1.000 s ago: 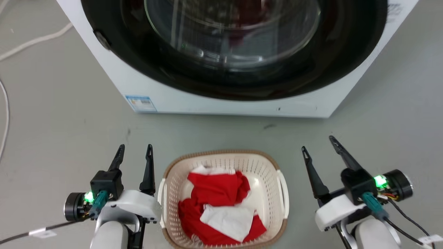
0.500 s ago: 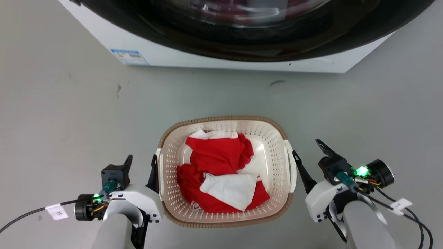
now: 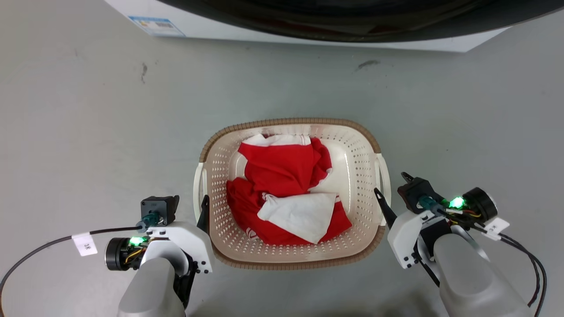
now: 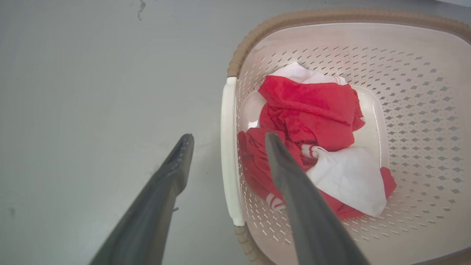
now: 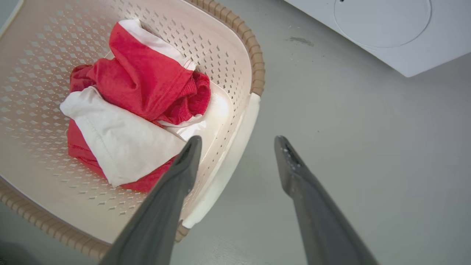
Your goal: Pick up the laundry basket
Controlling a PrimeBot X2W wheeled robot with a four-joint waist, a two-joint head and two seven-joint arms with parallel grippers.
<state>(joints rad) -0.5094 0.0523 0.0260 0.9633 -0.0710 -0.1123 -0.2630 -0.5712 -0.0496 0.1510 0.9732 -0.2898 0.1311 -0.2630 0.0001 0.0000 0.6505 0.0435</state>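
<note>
The laundry basket (image 3: 286, 121) is cream perforated plastic with a brown woven-look rim, and it stands on the grey floor holding red and white clothes (image 3: 282, 185). My left gripper (image 3: 189, 207) is open at the basket's left side. In the left wrist view, the left gripper (image 4: 228, 137) has one finger outside the white left handle (image 4: 229, 176) and one over the basket's inside. My right gripper (image 3: 392, 190) is open at the right side. In the right wrist view, the right gripper (image 5: 238, 140) straddles the white right handle (image 5: 230, 162) the same way. How high the fingertips are above the handles cannot be told.
A white washing machine (image 3: 308, 40) with a dark door stands across the far side, about half a basket's length beyond the rim, and its corner (image 5: 386, 40) is also in the right wrist view. Bare grey floor (image 3: 88, 132) surrounds the basket.
The head camera has tilted down, so the whole picture shifted. Both open grippers have tipped downward and closed in on the basket's side handles.
</note>
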